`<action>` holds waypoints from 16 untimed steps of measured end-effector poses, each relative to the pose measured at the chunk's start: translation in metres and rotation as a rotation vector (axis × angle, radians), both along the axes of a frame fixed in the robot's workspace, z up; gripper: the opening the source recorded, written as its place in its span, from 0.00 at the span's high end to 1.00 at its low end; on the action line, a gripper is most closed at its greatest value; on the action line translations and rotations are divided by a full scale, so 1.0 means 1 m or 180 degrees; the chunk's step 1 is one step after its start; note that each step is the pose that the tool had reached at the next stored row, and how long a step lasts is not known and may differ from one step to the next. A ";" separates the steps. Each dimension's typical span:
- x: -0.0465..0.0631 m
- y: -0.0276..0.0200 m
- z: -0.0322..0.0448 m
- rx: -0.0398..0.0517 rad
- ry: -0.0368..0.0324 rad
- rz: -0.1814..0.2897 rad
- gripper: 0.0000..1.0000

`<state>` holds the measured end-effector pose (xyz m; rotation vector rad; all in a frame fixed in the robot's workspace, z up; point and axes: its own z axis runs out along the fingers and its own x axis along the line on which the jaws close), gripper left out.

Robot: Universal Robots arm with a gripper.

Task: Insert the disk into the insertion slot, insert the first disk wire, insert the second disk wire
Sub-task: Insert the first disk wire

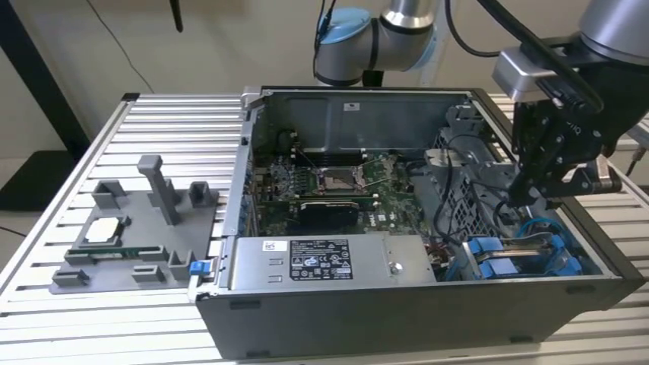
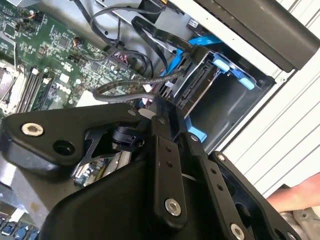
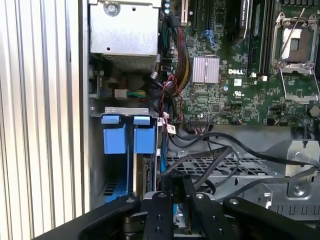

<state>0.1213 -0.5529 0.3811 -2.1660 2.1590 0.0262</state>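
Aluminium slats make up the table (image 1: 163, 114) I am working over, pale ribbed profiles under an open dark-grey computer case (image 1: 406, 319) that lies on its side. Behind it the room is a plain beige wall (image 1: 233, 38), with a black post (image 1: 41, 76) and dark flooring (image 1: 30, 182) at about ten o'clock in the exterior view. At nine o'clock of the case a grey plastic fixture (image 1: 152, 198) sits on the slats, carrying a processor chip (image 1: 105, 228) and a memory stick (image 1: 114, 253). Inside the case I see the green motherboard (image 1: 324, 182) at the centre and the grey power-supply box (image 1: 315, 262) with its white sticker at six o'clock. My arm comes in from one o'clock and the gripper (image 1: 522, 198) hangs at three o'clock, over the drive corner. The disk (image 2: 197, 85) sits in the insertion slot (image 2: 232, 70), at about four o'clock of the case, its connector edge facing out between the blue rails. In the second wrist view the fingers (image 2: 166, 160) are drawn nearly together, pinching the plug end of a black disk wire (image 2: 122, 89) just beside that connector edge; I cannot tell whether plug and disk touch. Part of a person's bare limb shows beyond the edge of the slats.
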 end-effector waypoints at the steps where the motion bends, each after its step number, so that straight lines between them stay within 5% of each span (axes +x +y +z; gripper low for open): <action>1: 0.000 -0.0005 -0.0002 0.0000 0.0006 0.0000 1.00; 11: 0.003 -0.0044 -0.0020 -0.0011 0.0067 0.0000 1.00; 16: 0.003 -0.0050 -0.0023 -0.0012 0.0072 0.0000 1.00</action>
